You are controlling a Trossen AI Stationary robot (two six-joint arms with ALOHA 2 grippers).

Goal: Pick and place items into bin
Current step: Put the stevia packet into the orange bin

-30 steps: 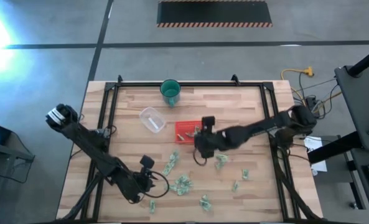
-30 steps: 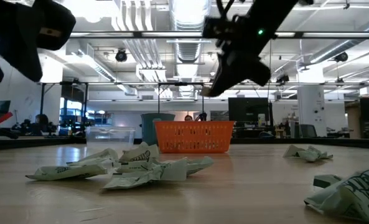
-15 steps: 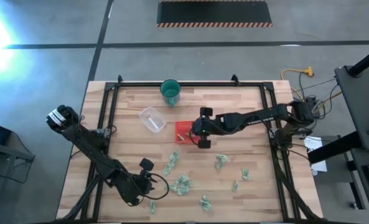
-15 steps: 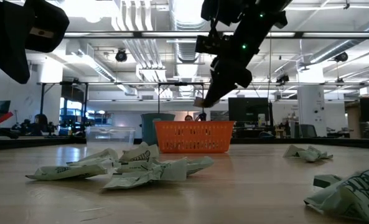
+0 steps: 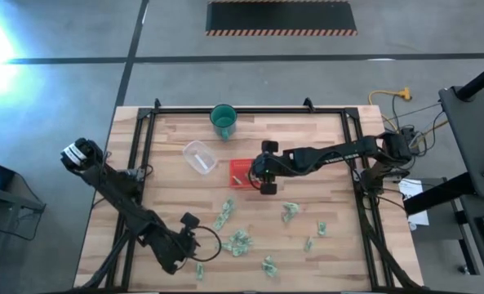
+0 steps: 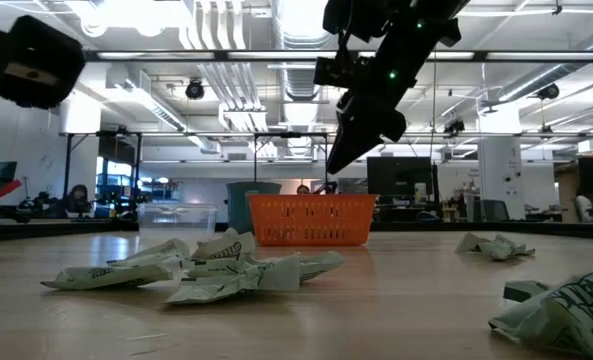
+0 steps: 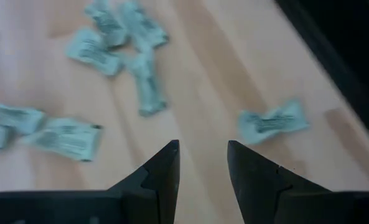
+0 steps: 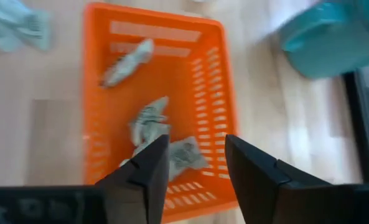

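My right gripper (image 8: pixel 193 168) now hangs open and empty over the bin (image 8: pixel 221 106); the wrapper (image 8: pixel 185 154) has dropped inside, one delivery done

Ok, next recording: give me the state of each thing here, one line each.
Right tool: open, empty, above the red tray.
Left tool: open, empty, above loose wrappers.
Red tray: upright, three wrappers inside.
Wrappers: scattered on the table.
Green cup: upright.
Clear container: looks empty.
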